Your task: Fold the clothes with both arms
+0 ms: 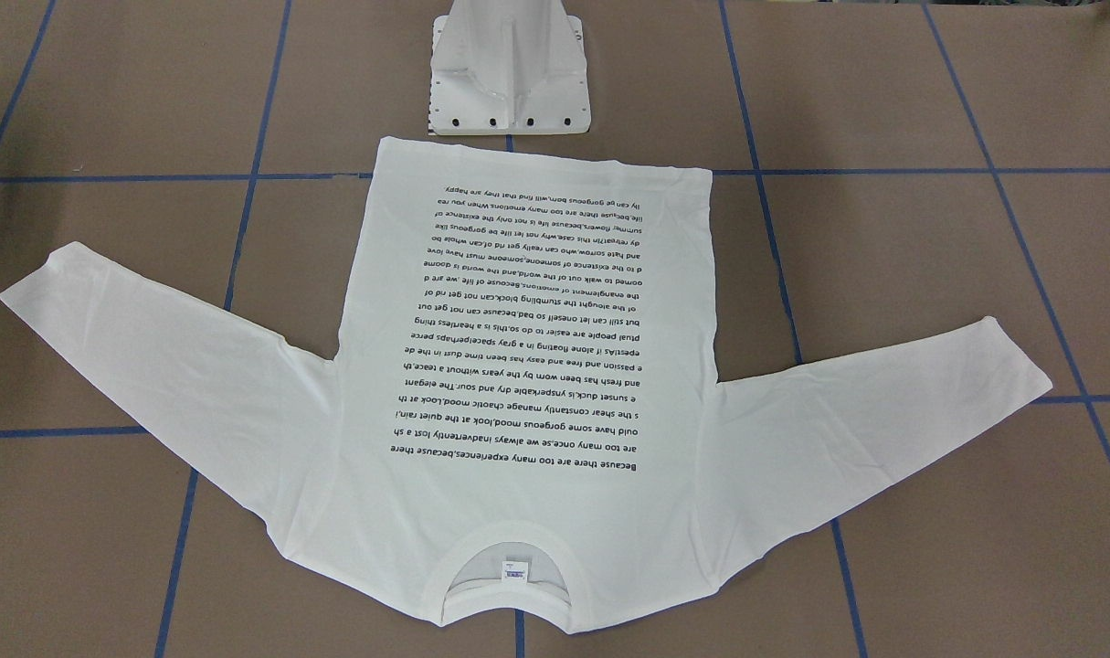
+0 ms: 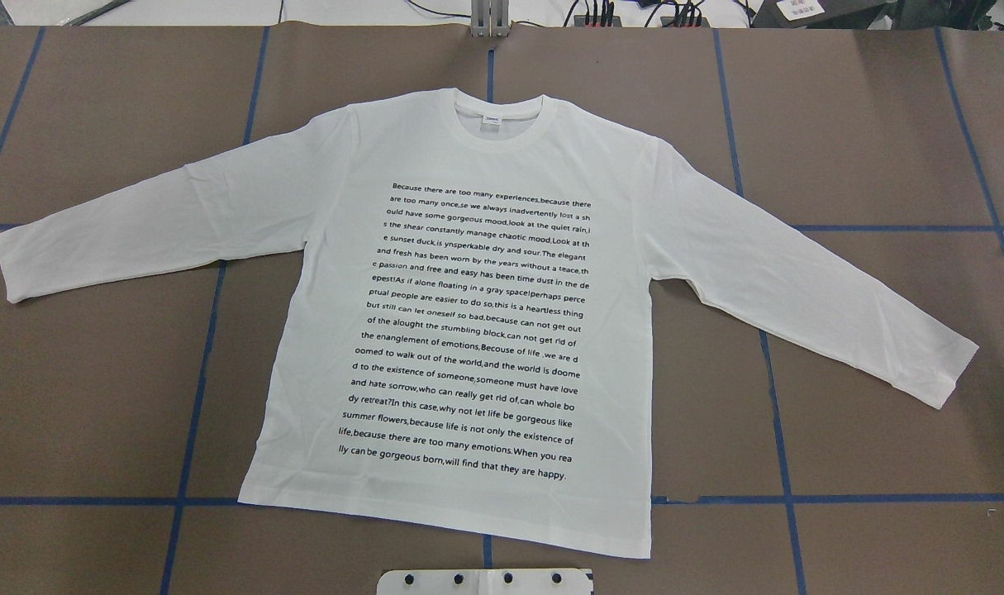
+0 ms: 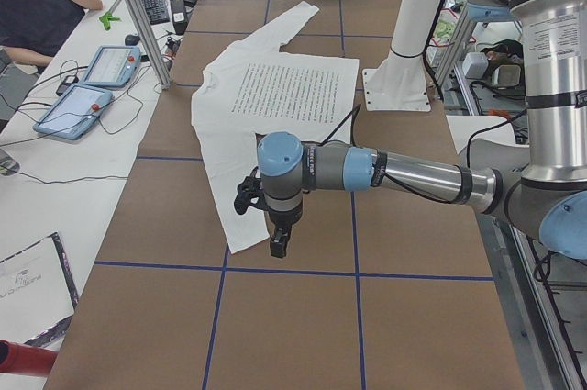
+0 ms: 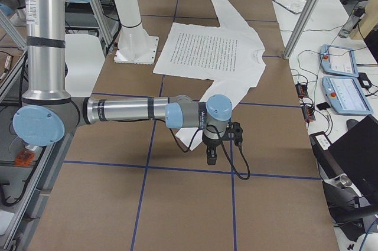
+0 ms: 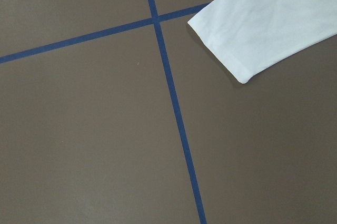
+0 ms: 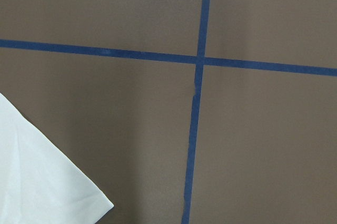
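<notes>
As nothing is folded yet, the task looks to be at its very start. From the front-facing camera, the white long-sleeved T-shirt [image 1: 536, 366] lies flat and print-up in the middle of the table. Its hem is just short of the white pedestal base [image 1: 509, 82] at the robot's edge.

Overhead, both sleeves splay toward the table's ends, and no arm shows.

From the left end, the left gripper [image 3: 278, 245] hangs above the table by the near cuff (whether its fingers are parted I cannot tell), with no cloth lifted. Teach pendants [image 3: 92, 87] lie on a side bench beyond the operators' edge, where a person [image 3: 37, 5] sits, clear of the work.

From the right end, the right gripper [image 4: 211, 155] hangs likewise, and its opening is equally unreadable.

The left wrist camera shows the left cuff [image 5: 237, 45] lying on the table, with no fingers in frame. The right wrist camera shows the right cuff [image 6: 47, 182] the same way.

Next, I judge, each gripper must descend and pinch its cuff. Nothing blocks either.
</notes>
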Robot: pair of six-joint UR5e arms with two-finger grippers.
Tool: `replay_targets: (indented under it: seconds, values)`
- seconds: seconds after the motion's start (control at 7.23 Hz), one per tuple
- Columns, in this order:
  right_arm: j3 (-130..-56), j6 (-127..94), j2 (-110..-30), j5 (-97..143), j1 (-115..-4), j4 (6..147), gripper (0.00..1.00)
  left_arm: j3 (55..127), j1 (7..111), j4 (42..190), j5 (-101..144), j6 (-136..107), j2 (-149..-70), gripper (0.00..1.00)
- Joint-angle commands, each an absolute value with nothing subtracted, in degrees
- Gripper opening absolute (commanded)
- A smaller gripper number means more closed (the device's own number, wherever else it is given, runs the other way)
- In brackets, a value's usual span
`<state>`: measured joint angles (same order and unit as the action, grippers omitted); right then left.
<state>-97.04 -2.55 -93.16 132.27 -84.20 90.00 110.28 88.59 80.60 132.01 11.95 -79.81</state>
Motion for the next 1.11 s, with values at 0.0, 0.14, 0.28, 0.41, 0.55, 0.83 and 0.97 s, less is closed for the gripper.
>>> replay_targets:
  seconds: [0.0, 0.14, 0.28, 0.41, 0.55, 0.83, 0.97]
  values:
    - [-97.2, -2.8, -93.2, 132.4, -84.2, 90.0, 1.0, 110.5, 88.5, 80.7, 131.9, 12.3, -79.9, 1.0]
    - [-97.2, -3.1, -93.2, 132.5, -84.2, 90.0, 1.0, 110.6, 88.5, 80.9, 131.9, 12.3, -79.9, 1.0]
    - [-97.4, -3.1, -93.1, 132.5, -84.2, 90.0, 1.0, 110.7, 87.7, 80.9, 131.1, 12.3, -79.8, 1.0]
    - [-97.5, -3.3, -92.8, 132.5, -84.2, 90.0, 1.0, 110.6, 87.3, 81.1, 130.7, 12.3, -80.3, 1.0]
    - [-97.9, -5.0, -92.2, 132.5, -83.1, 89.8, 1.0, 108.7, 87.4, 84.5, 130.1, 12.4, -82.7, 1.0]
    - [-98.6, -16.7, -92.0, 131.9, -76.7, 83.5, 1.0, 108.6, 87.5, 85.5, 130.0, 11.9, -83.6, 1.0]
    - [-98.6, -25.9, -93.6, 130.0, -73.4, 75.6, 1.0, 109.2, 87.8, 86.8, 130.2, 12.0, -85.2, 1.0]
